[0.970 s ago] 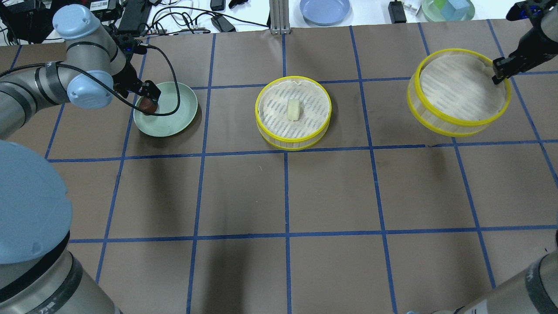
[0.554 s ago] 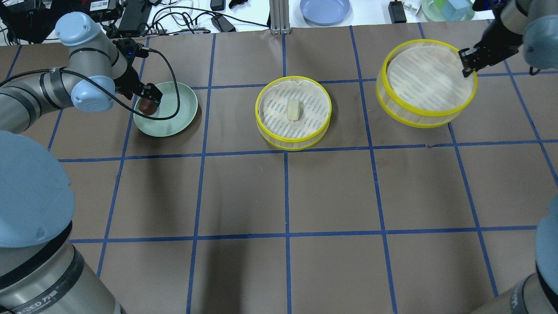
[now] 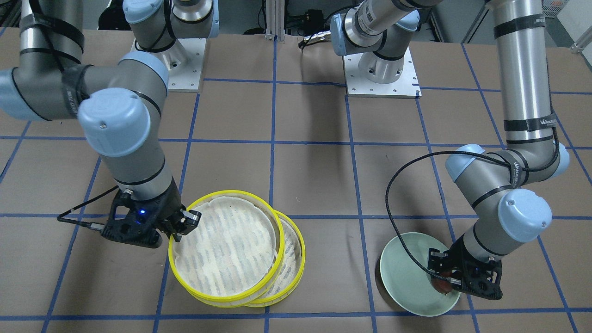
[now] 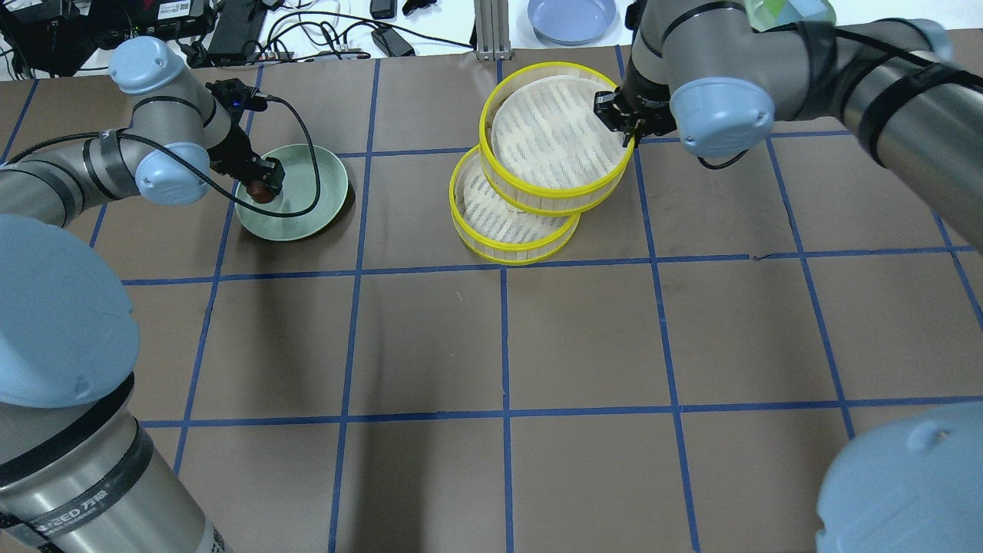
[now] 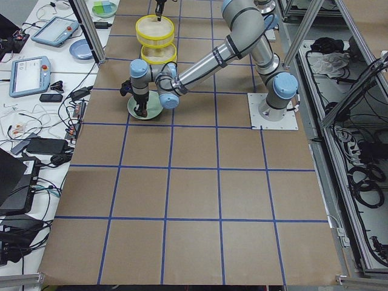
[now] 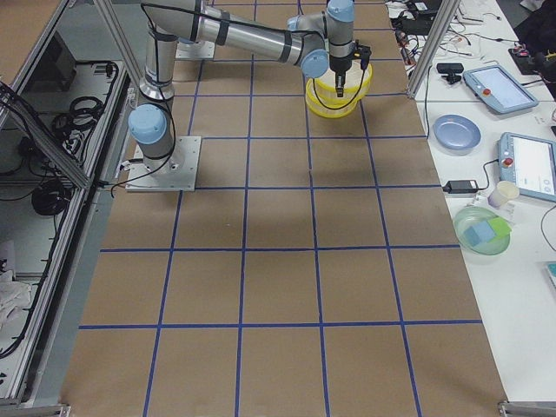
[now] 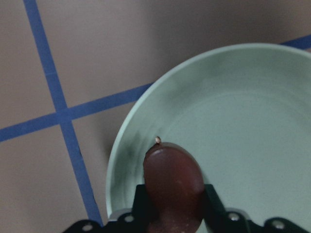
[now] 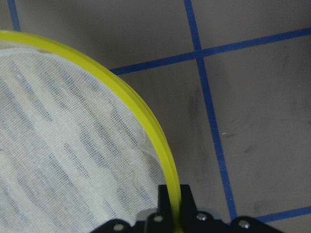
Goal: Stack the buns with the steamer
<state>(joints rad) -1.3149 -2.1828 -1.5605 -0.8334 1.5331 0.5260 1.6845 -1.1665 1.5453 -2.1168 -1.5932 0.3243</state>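
Observation:
My right gripper (image 4: 618, 115) is shut on the rim of a yellow-rimmed steamer tier (image 4: 553, 134) and holds it in the air, partly over the other tier (image 4: 499, 226), which rests on the table. The held tier also shows in the front view (image 3: 222, 245) and the right wrist view (image 8: 73, 145). The cream-white bun is hidden under the held tier. My left gripper (image 4: 265, 180) is closing on the dark reddish-brown bun (image 7: 174, 182) on the mint-green plate (image 4: 307, 203), at the plate's left side (image 3: 444, 284).
A blue plate (image 4: 572, 17) and cables lie beyond the table's far edge. A glass bowl with coloured blocks (image 6: 482, 230) stands on the side bench. Blue tape lines grid the brown table cover (image 4: 499, 346).
My right gripper has carried the steamer tier leftward from the far right until it overlaps the tier on the table. The left gripper stays at the brown bun on the plate.

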